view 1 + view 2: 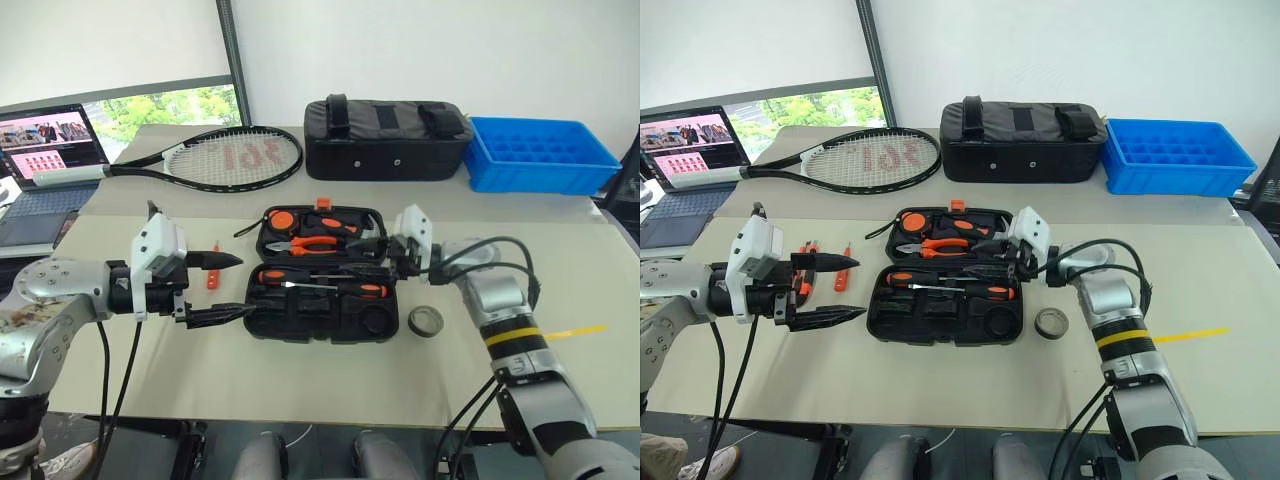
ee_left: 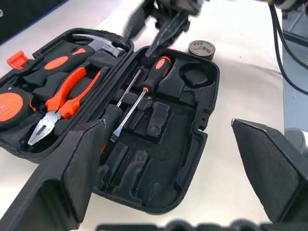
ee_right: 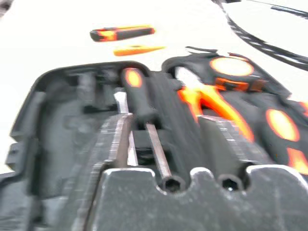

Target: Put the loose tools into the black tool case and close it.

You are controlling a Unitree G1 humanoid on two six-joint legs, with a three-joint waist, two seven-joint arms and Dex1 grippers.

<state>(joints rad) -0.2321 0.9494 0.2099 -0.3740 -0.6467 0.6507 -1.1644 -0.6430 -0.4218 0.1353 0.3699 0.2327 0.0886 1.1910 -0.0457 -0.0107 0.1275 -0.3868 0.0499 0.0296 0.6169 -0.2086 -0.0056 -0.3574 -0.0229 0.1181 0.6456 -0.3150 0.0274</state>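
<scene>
A: While head views show the flat black moulded tool case [image 1: 322,272] open mid-table, what's extra in R wrist view?

B: Orange-black utility knife [image 3: 122,32] & slim orange tester [image 3: 136,49] beyond it. L claw [image 1: 222,288] wide open, empty; R claw [image 1: 372,248] over case, can't tell.

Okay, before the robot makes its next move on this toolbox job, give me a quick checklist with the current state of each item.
1. Black tool case lies open: ok.
2. Two screwdrivers lie in the case's near half: ok.
3. Utility knife and tester screwdriver packed: not ok, both on the table left of the case.
4. Tape ring packed: not ok, on the table right of the case.
5. Left gripper open, empty: ok.
6. Right gripper clear of the screwdrivers: cannot tell.
</scene>
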